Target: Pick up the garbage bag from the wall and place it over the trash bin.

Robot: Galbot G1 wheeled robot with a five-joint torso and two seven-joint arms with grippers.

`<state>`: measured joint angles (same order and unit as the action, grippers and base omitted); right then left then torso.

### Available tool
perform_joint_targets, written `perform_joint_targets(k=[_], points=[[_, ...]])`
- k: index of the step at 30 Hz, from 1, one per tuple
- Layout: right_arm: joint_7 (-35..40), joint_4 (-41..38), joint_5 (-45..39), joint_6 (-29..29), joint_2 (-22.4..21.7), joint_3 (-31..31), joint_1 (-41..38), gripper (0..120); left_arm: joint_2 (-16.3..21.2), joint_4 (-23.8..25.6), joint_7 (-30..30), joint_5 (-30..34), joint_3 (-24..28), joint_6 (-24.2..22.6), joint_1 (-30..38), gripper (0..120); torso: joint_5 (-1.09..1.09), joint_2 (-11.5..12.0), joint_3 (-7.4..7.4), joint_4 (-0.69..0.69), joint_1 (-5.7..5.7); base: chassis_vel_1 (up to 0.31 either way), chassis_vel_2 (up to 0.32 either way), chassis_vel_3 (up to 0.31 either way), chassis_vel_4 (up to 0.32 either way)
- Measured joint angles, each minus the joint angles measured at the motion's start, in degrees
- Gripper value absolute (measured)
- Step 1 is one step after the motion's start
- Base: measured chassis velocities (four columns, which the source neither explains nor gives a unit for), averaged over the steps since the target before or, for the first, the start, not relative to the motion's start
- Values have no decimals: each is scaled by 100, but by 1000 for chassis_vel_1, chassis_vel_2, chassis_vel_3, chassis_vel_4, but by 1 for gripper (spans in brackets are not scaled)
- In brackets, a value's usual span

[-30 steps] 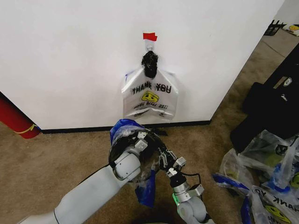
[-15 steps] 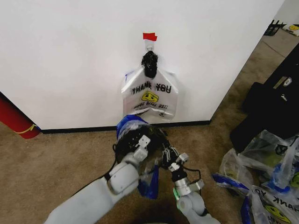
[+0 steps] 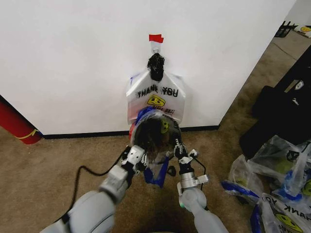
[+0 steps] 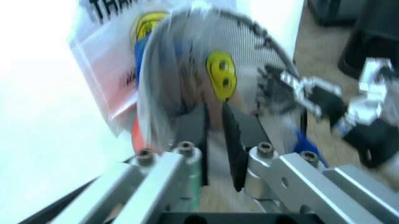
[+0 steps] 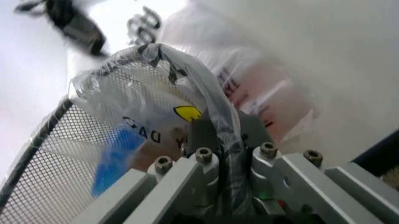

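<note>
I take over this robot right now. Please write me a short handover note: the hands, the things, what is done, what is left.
Left hand: opening at the bin's rim.
Right hand: shut on the opposite rim, plastic film pinched with it.
Bin: held up by the right hand, mouth facing the camera, just below the garbage bag; a lining bag covers it.
Done: nothing on the garbage bag; it hangs on the wall.
Left: take it down, put it over the bin.

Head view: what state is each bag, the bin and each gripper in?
wall bag: hanging flat, untouched.
trash bin: tipped, mouth towards the camera, gripped on the right side only.
bin's bag: stretched over the bin's rim.
left gripper: opening at the trash bin.
right gripper: shut on the trash bin.
</note>
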<state>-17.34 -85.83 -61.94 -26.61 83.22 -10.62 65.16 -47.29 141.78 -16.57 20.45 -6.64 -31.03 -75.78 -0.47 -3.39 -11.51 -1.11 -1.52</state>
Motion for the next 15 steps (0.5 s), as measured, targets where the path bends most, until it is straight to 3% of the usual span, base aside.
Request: perform_joint_targets(k=[4, 13, 15], points=[[447, -368, -68, 82, 64, 14, 128, 0, 79, 196, 95, 366, -101, -604, -187, 36, 1, 0, 0, 0, 0, 0, 0, 0, 0], [637, -850, 94, 83, 104, 51, 438, 0, -191, -20, 105, 945, 44, -860, -13, 63, 0, 0, -1, -1, 0, 0, 0, 0, 0], [688, -993, 150, 74, 97, 56, 549, 0, -235, -144, 104, 956, 62, -860, -11, 73, 0, 0, 0, 0, 0, 0, 0, 0, 0]])
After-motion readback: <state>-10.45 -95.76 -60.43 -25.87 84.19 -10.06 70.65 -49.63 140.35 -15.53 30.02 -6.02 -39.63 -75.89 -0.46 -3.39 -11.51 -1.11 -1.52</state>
